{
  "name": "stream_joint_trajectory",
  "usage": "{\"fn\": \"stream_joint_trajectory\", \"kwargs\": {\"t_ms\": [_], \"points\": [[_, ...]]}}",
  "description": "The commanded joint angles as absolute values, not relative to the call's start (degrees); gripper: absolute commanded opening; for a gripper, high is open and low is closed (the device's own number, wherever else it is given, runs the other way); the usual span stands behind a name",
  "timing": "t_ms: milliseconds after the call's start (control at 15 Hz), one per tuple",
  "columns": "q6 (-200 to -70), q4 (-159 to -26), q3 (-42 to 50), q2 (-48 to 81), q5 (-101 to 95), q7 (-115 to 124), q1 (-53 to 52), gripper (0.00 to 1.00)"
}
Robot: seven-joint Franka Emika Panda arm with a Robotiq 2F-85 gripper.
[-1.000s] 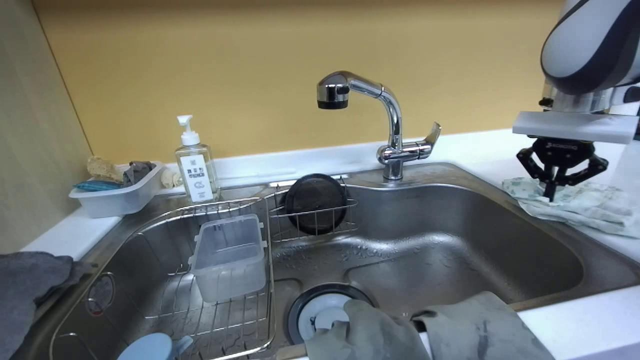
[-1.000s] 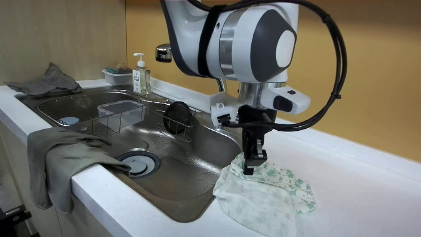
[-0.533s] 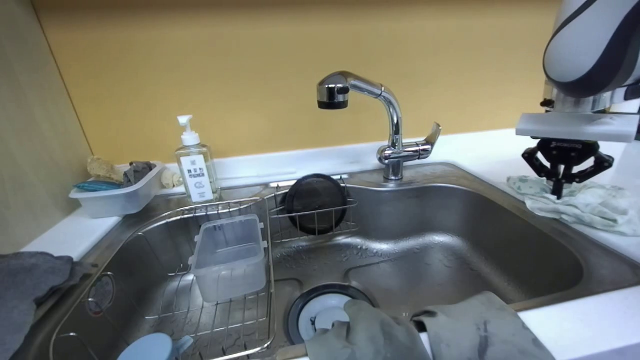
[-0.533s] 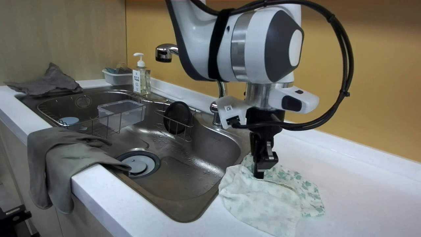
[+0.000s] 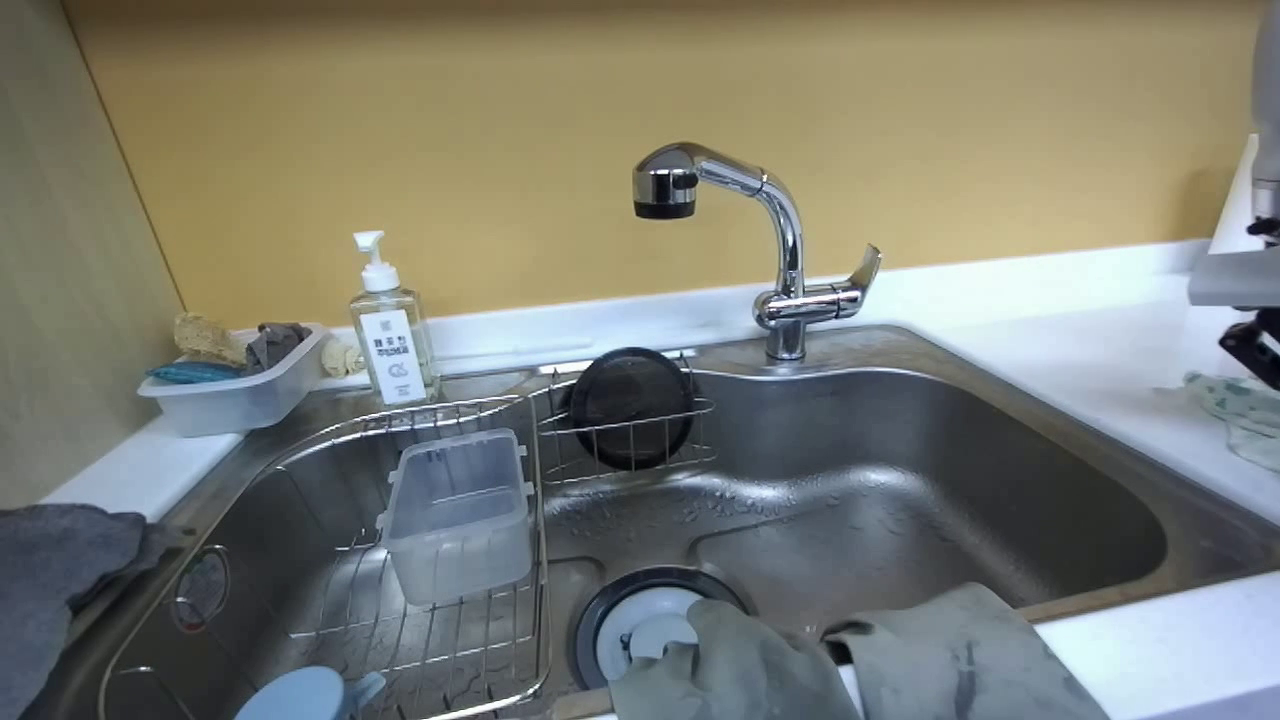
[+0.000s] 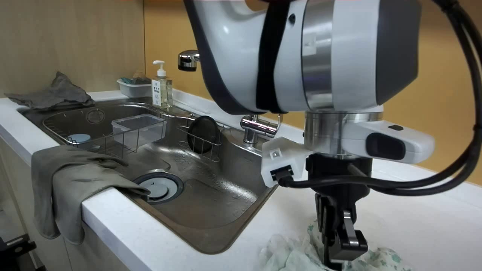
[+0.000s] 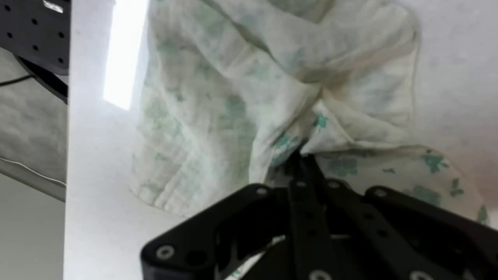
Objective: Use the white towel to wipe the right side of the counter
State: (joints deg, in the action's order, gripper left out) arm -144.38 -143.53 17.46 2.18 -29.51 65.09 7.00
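The white towel with green leaf print lies crumpled on the white counter (image 6: 425, 222), right of the sink. It shows in both exterior views (image 5: 1240, 405) (image 6: 286, 254) and fills much of the wrist view (image 7: 218, 116). My gripper (image 7: 301, 157) points down with its fingers together, and towel folds gather at the tips. It is shut on the towel, pressed low at the counter. In an exterior view my gripper (image 6: 335, 259) stands in the middle of the bunched cloth. In an exterior view only a piece of it shows at the right edge, with the fingertips out of frame.
The steel sink (image 6: 211, 241) borders the counter, with a faucet (image 5: 790, 270) behind it. Grey gloves (image 6: 86, 177) hang over the front edge. A wire rack (image 5: 540, 600) holds a clear container (image 5: 460, 540). A dark perforated plate (image 7: 35, 35) stands beyond the counter edge.
My gripper and the towel have moved right, away from the sink, mostly leaving an exterior view. The towel has slid along with the gripper and is more bunched around it.
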Motion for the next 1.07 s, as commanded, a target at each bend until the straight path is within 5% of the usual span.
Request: {"fn": "stream_joint_trajectory", "kwargs": {"t_ms": [0,1000], "points": [[-139.8,-149.9,15.4,-5.1,-29.6,66.1,8.8,0.00],[-145.7,-141.3,4.0,1.8,-23.7,68.3,7.0,0.00]]}}
